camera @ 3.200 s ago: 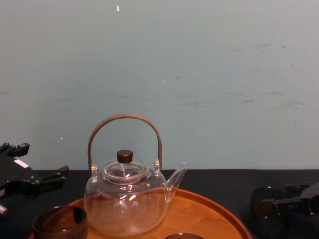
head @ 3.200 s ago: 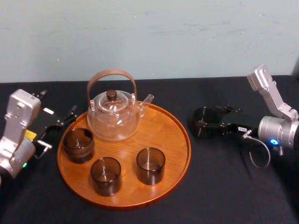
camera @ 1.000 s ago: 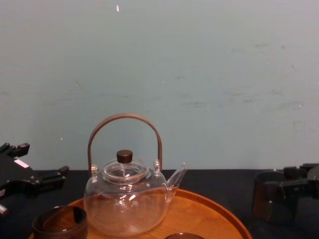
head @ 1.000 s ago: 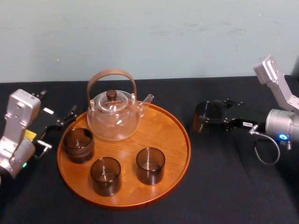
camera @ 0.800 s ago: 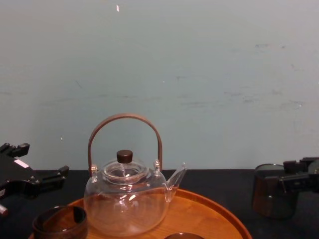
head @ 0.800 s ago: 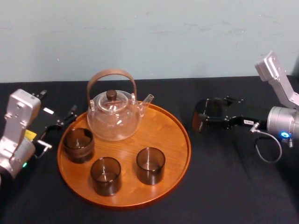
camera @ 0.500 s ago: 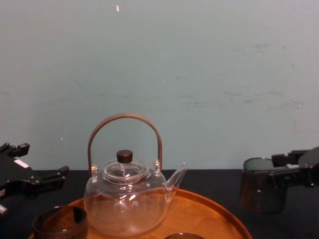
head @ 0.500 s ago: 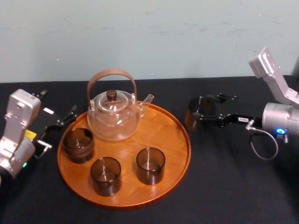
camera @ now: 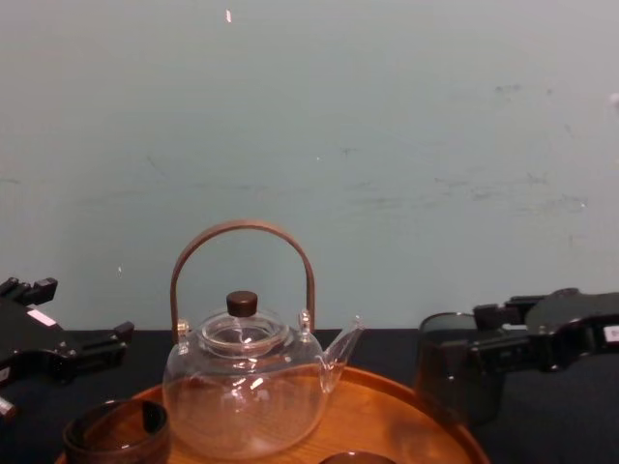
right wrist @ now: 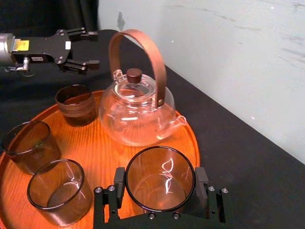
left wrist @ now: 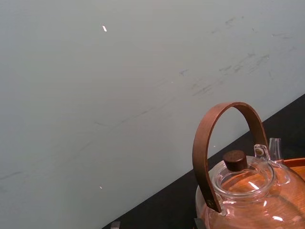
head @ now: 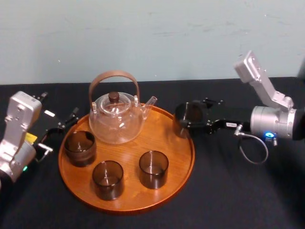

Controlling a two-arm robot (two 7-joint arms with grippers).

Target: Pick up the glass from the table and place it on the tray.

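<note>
Nearest to the robot, the black table (head: 228,191) carries the round wooden tray (head: 167,140). At the tray's near side stand two smoky tumblers, side by side and apart: the left tumbler (head: 107,179) and the right tumbler (head: 153,169), both upright. A little farther back, by the tray's left rim, stands a darker cup (head: 80,148), also upright. Behind it, on the far part of the tray, sits the clear teapot (head: 116,121), with its brown arched handle (head: 114,75) standing up and its spout pointing to the right. The right gripper (head: 194,116) reaches in from the right side, level with the teapot, and its two fingers are pressed against opposite sides of the glass (right wrist: 159,183), which is upright with its mouth up. The glass is at the tray's far right rim, near the teapot's spout but not touching it. In the chest view its base appears about level with the rim, and I cannot tell if it rests on the wood or hangs just above it. The left gripper (right wrist: 95,47) is at the other side, over the table just outside the tray's far left rim and near the teapot — its fingers are spread apart and hold nothing. Behind everything stands the pale blue-green wall (head: 152,38).
</note>
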